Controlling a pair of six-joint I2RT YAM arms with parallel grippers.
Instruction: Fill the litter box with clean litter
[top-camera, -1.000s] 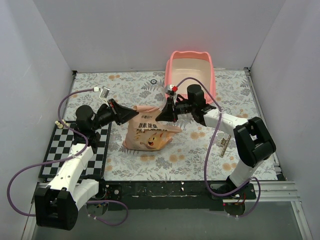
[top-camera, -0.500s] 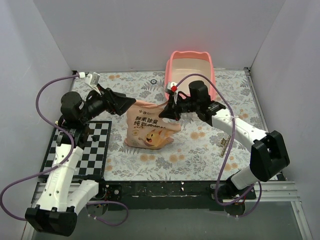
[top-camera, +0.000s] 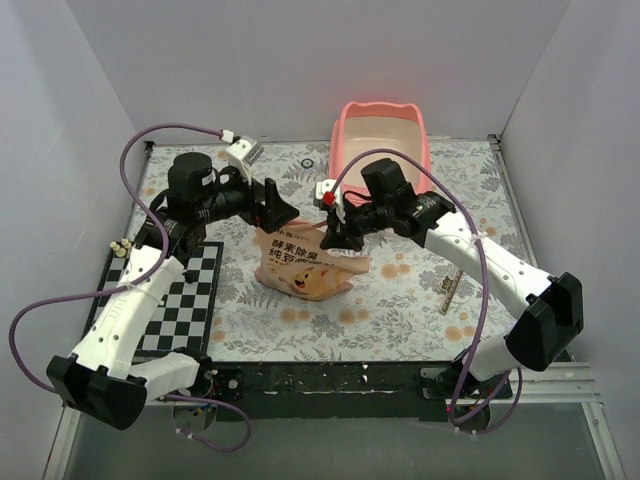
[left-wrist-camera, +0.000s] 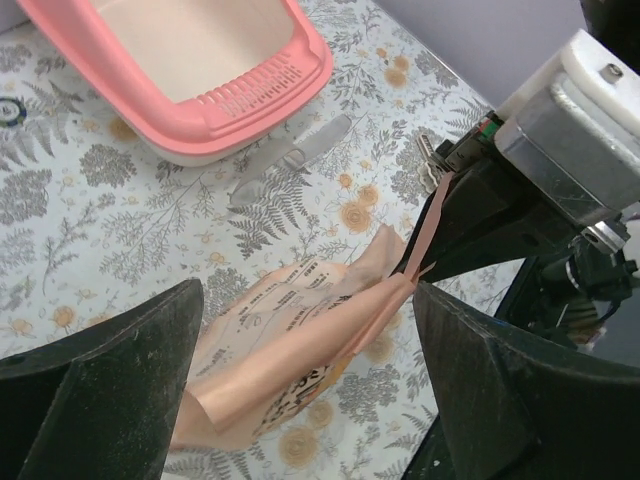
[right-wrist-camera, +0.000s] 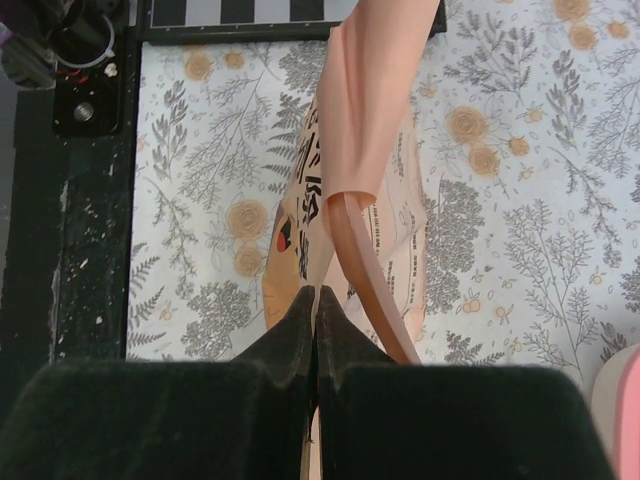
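Pink plastic litter box (top-camera: 380, 104) stands beyond the right pincer (right-wrist-camera: 316, 295), toward the far wall and a little to its right, apart from the fingertips. Seen from the left pincer (left-wrist-camera: 305, 295), it lies further out across the table, on the right arm's side. Its inner base shows cream; nothing lies in it.

Right pincer: pressed together, pinching a corner flap of the orange-tan bag (top-camera: 305, 265). The flap is pulled up into a taut strip that runs from the tips down to the bag body.

Left pincer: fingers (left-wrist-camera: 110, 380) spread wide and gripping nothing. It hangs above the bag's upper left edge, with the bag's open, folded top showing in the gap between the jaws. I cannot tell whether either finger touches the film.

Bag: lies below both pincers on the floral table cover (top-camera: 400, 300), printed side up, dark characters and a cartoon face showing. The two pincers face each other across its top, near but not touching.

Checkered mat (top-camera: 165, 300): behind the left pincer, under that arm.
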